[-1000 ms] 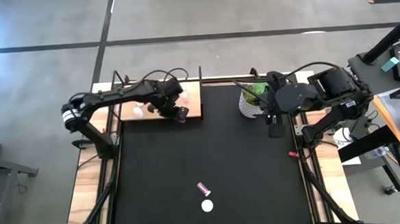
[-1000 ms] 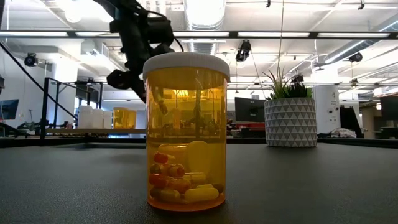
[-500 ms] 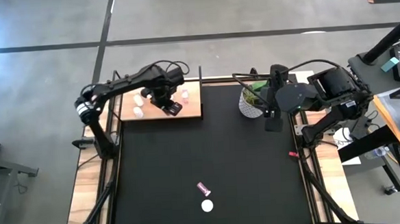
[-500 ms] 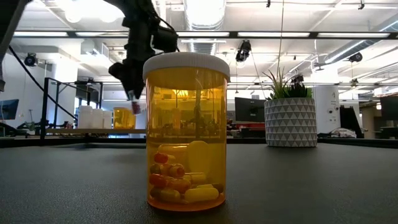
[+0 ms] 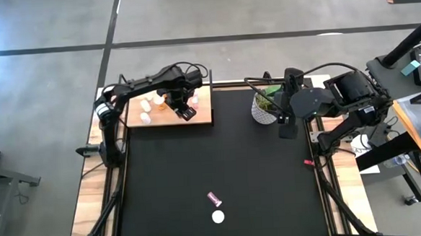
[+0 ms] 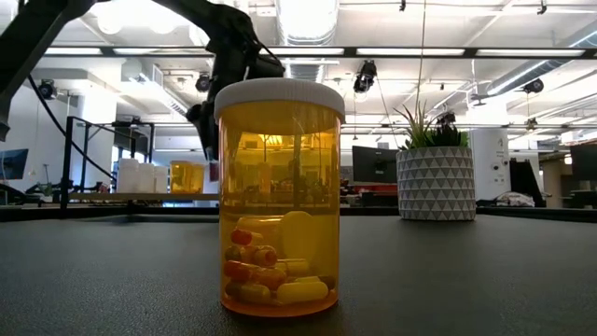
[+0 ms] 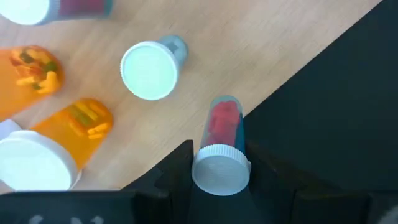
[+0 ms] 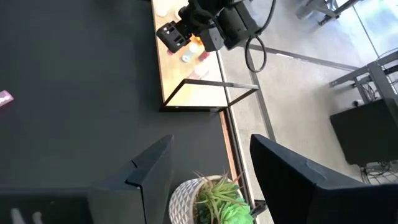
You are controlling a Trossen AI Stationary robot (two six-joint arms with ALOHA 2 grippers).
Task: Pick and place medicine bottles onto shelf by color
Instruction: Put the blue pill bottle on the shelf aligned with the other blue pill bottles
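On the black table mat [image 5: 219,153], the left gripper [image 7: 219,163] is reaching over the pale wooden shelf [image 5: 203,117], clamping a dark red bottle [image 7: 221,146] by its sides beside orange bottles [image 7: 56,143], while the right gripper [image 8: 205,180] is waiting, fingers apart, over the potted plant [image 5: 266,104].

Left gripper [image 7: 219,163], gripping red-filled bottle [image 7: 222,149], stayed over shelf [image 5: 203,112].
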